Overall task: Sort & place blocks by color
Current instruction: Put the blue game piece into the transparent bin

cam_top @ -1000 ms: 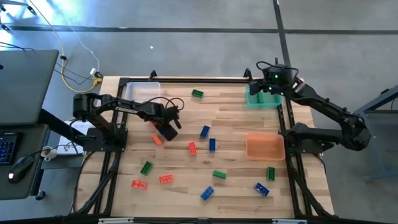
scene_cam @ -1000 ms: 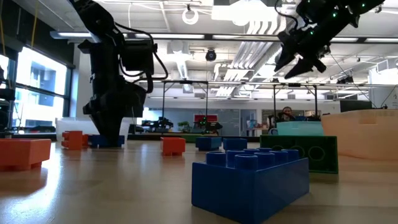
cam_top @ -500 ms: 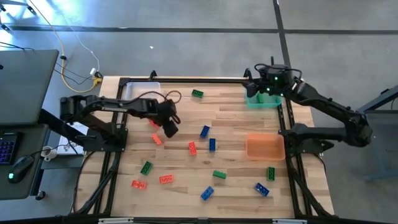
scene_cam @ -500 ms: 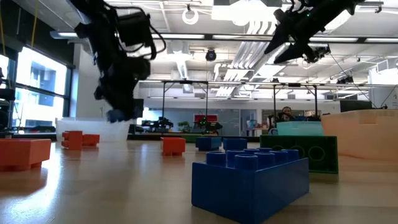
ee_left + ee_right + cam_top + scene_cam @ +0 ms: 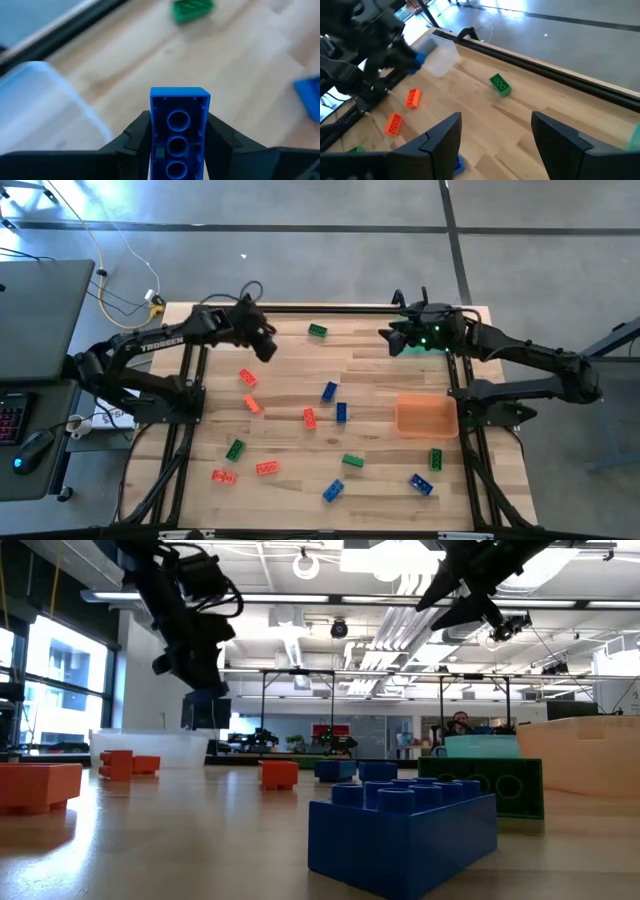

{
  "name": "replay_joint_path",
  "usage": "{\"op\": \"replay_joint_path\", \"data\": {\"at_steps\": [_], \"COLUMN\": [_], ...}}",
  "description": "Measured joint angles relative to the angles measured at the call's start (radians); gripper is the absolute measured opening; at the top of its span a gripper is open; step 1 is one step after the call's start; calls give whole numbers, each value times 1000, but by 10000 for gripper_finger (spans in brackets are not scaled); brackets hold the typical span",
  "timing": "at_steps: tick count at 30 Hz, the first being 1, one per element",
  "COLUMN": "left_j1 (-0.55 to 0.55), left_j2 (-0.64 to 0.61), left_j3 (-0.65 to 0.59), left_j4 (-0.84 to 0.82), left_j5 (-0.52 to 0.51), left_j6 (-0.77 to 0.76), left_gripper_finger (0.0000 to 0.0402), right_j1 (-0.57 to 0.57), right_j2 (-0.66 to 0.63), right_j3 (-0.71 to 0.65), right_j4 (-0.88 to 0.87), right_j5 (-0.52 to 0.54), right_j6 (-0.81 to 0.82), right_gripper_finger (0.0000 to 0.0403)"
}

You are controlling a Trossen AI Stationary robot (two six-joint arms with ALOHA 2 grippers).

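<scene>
My left gripper (image 5: 266, 346) hangs high over the table's far left part, shut on a blue block (image 5: 179, 131), next to the clear bin (image 5: 222, 326). The same block shows small in the right wrist view (image 5: 418, 60). My right gripper (image 5: 495, 145) is open and holds nothing. It hovers at the far right (image 5: 386, 340), just left of the green bin (image 5: 432, 346). Several red-orange, blue and green blocks lie flat on the wood, among them a green one (image 5: 317, 331) at the far edge and a red-orange one (image 5: 247, 378) below my left gripper. My left gripper pinches the blue block by its two long sides (image 5: 154, 131), one finger on each. The fingers slant down and lie along the block, whose far end sticks out past the fingertips. The block's hollow underside faces the wrist camera, and it is lifted clear of the table.
An orange bin (image 5: 426, 416) stands at the right edge. Black frame rails run along the table's far edge (image 5: 330, 308) and sides. Loose blocks are scattered over the near half, such as a blue one (image 5: 333, 491) and a green one (image 5: 436, 458).
My left gripper has risen from the table with the blue block and swung toward the far left, next to the clear bin, staying shut. My right gripper has moved from over the green bin toward the table's left, staying open.
</scene>
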Motion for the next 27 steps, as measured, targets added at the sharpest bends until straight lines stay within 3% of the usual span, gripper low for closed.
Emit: {"op": "replay_joint_path", "data": {"at_steps": [15,27], "left_j1": [336,335], "left_j2": [20,87], "left_j3": [0,0], "left_j4": [-45,-67], "left_j5": [-24,-8], "left_j6": [143,119], "left_gripper_finger": [108,110], "right_j1": [159,263], "right_j2": [1,2], "right_j3": [0,0], "right_j4": [-4,-8], "right_j5": [161,275], "right_j6": [103,181], "right_gripper_finger": [226,226]}}
